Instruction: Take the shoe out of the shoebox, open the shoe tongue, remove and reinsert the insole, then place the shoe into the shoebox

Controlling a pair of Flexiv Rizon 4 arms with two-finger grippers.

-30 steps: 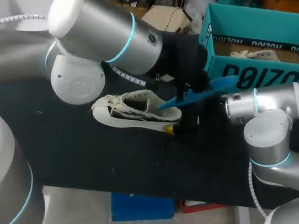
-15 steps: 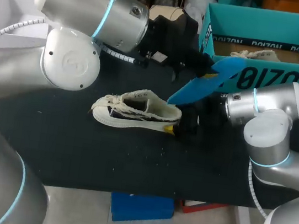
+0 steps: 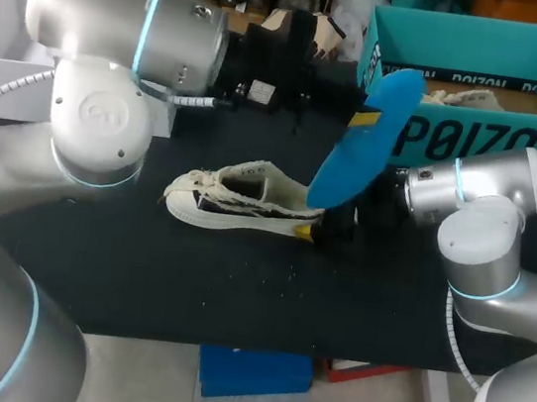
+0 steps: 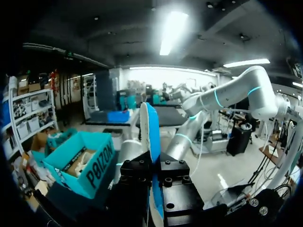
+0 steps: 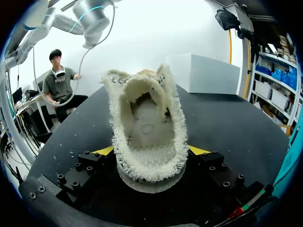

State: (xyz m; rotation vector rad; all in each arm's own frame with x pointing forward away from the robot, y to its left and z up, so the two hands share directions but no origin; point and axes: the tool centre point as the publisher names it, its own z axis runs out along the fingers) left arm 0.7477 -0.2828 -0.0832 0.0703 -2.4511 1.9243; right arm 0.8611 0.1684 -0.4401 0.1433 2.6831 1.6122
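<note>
Both grippers are closed on something: the left gripper [image 3: 362, 119] pinches a blue foam insole [image 3: 352, 163] held on edge above the black table [image 3: 138, 273], while the right gripper [image 5: 149, 153] squeezes the heel of the cream frayed-canvas sneaker [image 3: 239, 195], which stands on its sole mid-table. Large black block lettering runs along the front wall of the teal cardboard shoebox [image 3: 477, 142] at the table's far right. In the left wrist view, the insole's lower part shows between the black finger mounts.

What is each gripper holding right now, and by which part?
Left gripper holds the blue insole, pinched near one end. Right gripper grips the shoe by its heel, on the table.
</note>
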